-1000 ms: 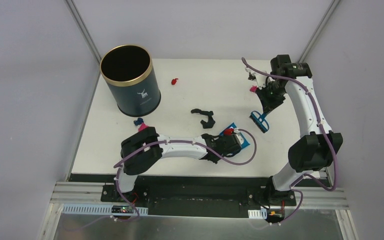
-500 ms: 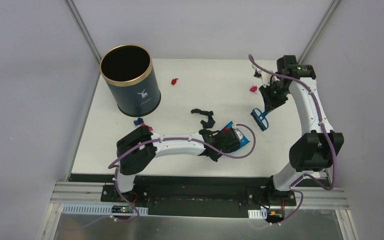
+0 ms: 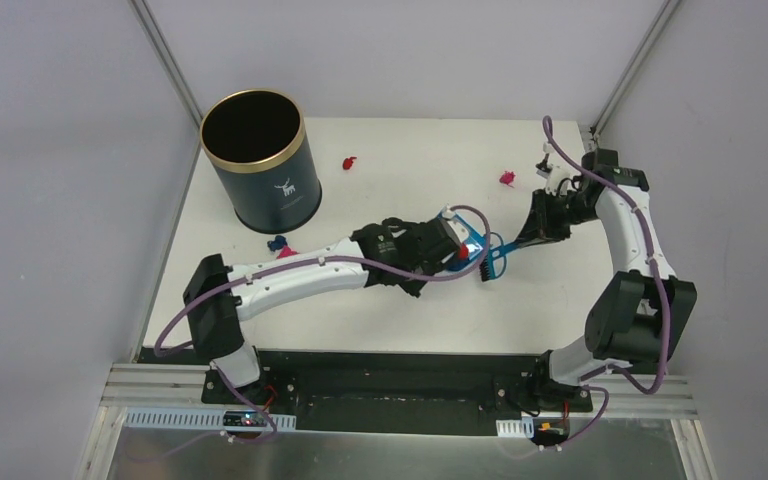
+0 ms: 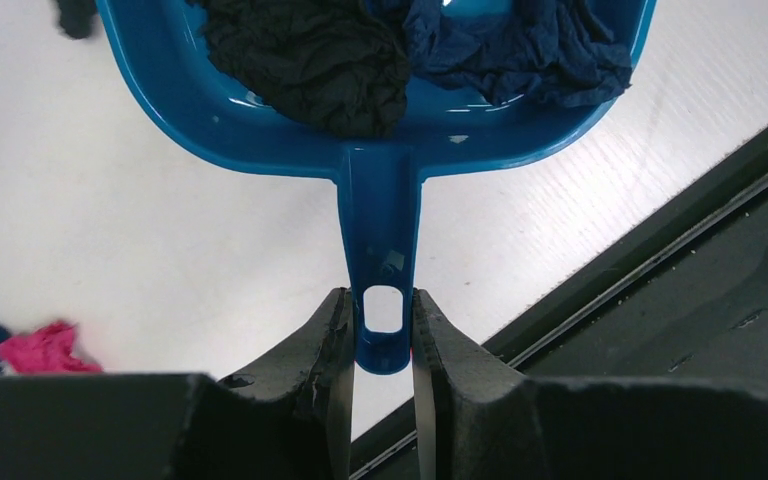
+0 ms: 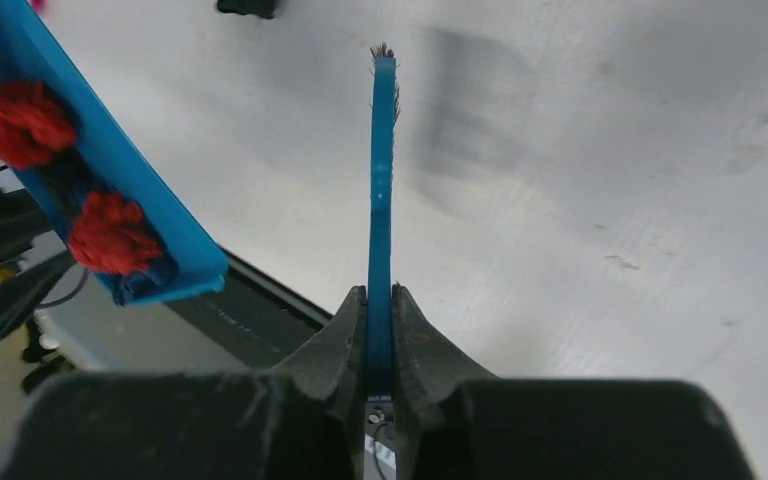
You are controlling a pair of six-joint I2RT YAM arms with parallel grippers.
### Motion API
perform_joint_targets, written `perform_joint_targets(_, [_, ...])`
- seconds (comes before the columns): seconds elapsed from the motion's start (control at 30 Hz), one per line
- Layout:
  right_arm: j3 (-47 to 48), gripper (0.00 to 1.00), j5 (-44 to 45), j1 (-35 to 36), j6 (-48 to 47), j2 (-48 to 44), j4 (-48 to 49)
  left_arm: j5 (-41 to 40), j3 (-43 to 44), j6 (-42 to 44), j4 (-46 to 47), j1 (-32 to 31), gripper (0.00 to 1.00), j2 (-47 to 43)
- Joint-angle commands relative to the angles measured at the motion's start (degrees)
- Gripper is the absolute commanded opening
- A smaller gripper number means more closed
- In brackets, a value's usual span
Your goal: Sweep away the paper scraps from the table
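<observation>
Nothing legible — only a white emblem [image 3: 285, 190] on the bin [image 3: 258, 195].

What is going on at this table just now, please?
The left gripper holds the dustpan by its handle; a black scrap, a dark blue scrap and red scraps lie in it. The right gripper holds the brush beside the pan. A lone red scrap, a magenta scrap and a pink-and-blue pair lie loose on the table, the pair by the bin.

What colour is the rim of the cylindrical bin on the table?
Gold rim on the dark navy cylindrical bin; shows best in the top external view.
</observation>
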Motion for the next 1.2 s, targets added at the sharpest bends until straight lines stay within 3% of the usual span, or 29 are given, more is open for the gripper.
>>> perform_joint_targets(0.0, [-5.39,0.0,-14.03,0.08,4.38,-5.79,4.7,-1.08,6.04,0.84,-7.96,4.62,0.0,-5.26])
perform_joint_targets(0.3, [-16.62,0.0,-30.01,0.08,-0.18,-8.05,8.92,-2.5,16.38,2.16,-17.08,13.96,0.0,-6.41])
perform_joint_targets(0.53, [-19.15,0.0,-30.77,0.08,-1.75,-8.34,10.35,-4.93,22.5,2.0,-20.5,19.49,0.0,-6.74])
perform_joint_targets(0.8, [-18.83,0.0,-32.36,0.08,-3.15,-6.63,9.16,1.26,24.31,-0.56,-17.43,28.8,0.0,-9.31])
perform_joint_targets(1.17, [-18.05,0.0,-33.05,0.08,-4.97,-5.11,7.51,16.18,27.65,-4.42,-11.72,42.9,0.0,-7.96])
